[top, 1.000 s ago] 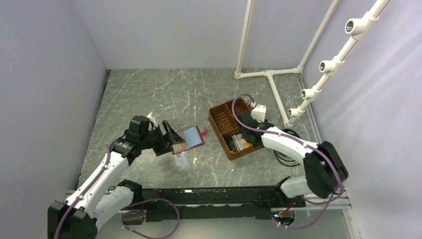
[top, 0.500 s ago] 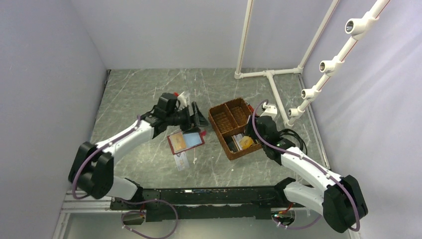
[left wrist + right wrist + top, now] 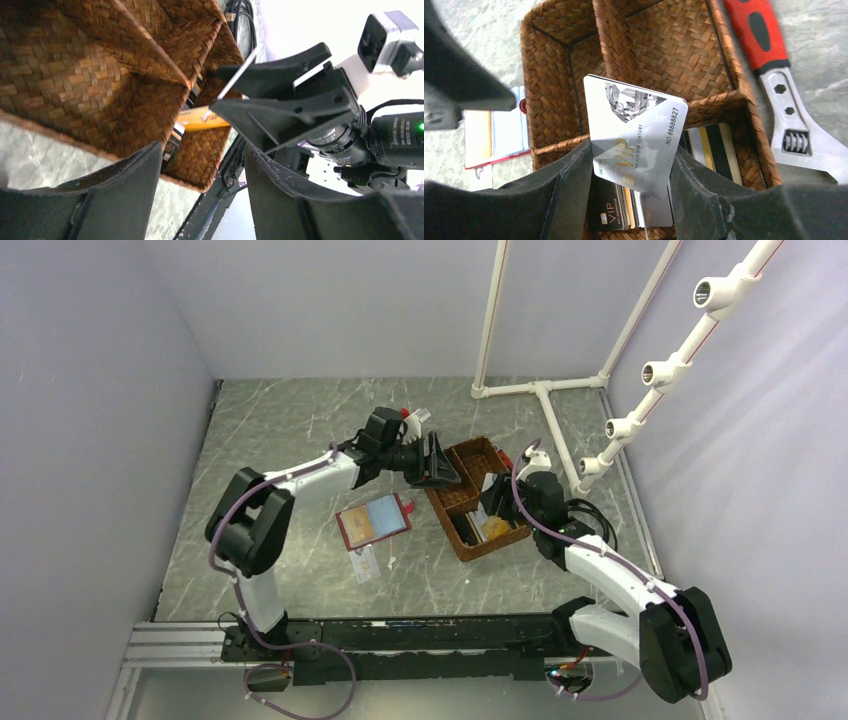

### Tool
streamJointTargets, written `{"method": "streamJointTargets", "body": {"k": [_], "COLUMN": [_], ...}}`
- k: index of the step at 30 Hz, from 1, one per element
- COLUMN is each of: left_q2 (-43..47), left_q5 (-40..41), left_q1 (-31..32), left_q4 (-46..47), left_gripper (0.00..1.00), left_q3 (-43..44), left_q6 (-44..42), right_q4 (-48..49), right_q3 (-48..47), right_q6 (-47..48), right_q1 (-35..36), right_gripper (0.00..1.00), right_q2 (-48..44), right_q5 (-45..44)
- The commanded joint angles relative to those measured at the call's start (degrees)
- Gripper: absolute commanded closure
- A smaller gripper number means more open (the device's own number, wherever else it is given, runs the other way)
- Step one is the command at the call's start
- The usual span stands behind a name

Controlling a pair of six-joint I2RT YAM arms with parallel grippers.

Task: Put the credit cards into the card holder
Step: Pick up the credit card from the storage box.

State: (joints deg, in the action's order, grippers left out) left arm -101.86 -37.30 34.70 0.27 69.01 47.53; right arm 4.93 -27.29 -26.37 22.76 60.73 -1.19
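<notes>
The card holder is a dark red wallet lying open on the table, with a tan and a light blue card in it; it also shows in the right wrist view. A pale card lies on the table just in front of it. My right gripper hovers over the basket's near compartment, shut on a silver VIP card held upright. Below it a stack of cards stands in the basket. My left gripper is open and empty over the basket's far-left corner, its fingers apart.
The brown woven basket has several compartments. A red-handled adjustable wrench lies right of the basket. A white pipe frame stands at the back right. An orange card lies in the basket.
My left arm has swung away from the wallet, right and back, to the basket. My right gripper is lifting the silver card out of the basket's near compartment.
</notes>
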Motion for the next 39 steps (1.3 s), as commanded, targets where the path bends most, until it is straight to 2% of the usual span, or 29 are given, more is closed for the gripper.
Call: {"method": "streamJointTargets", "body": {"k": [1,6,10,13,19,21,25,31,35,37,39], "left_q2": [-4.9,-10.0,-13.0,-15.5,-18.4,-19.0,-19.8,-19.9,-20.0,-20.0,-20.2], "left_q5": [-5.6,-7.3,-7.5,-8.2,-11.4,-11.4,-11.8,-11.1,-10.6,-10.6,-10.6], "left_q1": [0.3,0.7,1.6,1.8,2.8,3.4,4.4,4.8,4.9,5.0,5.0], "left_q4": [6.8,9.8,9.0,9.4,14.7,13.7,13.2,12.9,11.0,11.3,11.8], "left_gripper": [0.32,0.26,0.29,0.38,0.36,0.38,0.5,0.77,0.92,0.96,0.98], "left_q3": [4.6,9.2,13.0,15.0,16.9,18.0,18.5,17.6,18.0,17.7,17.5], "left_q6": [0.6,2.1,1.1,1.7,3.8,3.2,2.4,1.6,-0.2,-0.2,0.1], "right_q4": [11.1,14.0,13.8,13.4,12.6,12.4,11.4,8.3,4.7,3.2,1.5], "right_q3": [3.6,5.1,4.9,4.9,5.1,5.1,5.0,4.9,4.3,4.5,4.5], "right_q6": [2.0,2.2,2.3,2.1,2.1,1.9,1.8,1.6,0.6,0.1,-0.3], "right_q1": [-1.4,-3.2,-3.8,-4.2,-4.3,-4.3,-4.3,-4.3,-4.3,-4.3,-4.3], "right_gripper": [1.0,1.0,1.0,1.0,1.0,1.0,1.0,1.0,0.87,0.81,0.69], "right_q2": [-1.2,-1.2,-0.8,-0.4,-0.2,-0.1,-0.2,-1.0,-2.4,-3.5,-4.5], "right_q5": [8.0,13.5,14.9,15.5,15.5,15.6,15.6,14.1,13.5,13.3,12.9]}}
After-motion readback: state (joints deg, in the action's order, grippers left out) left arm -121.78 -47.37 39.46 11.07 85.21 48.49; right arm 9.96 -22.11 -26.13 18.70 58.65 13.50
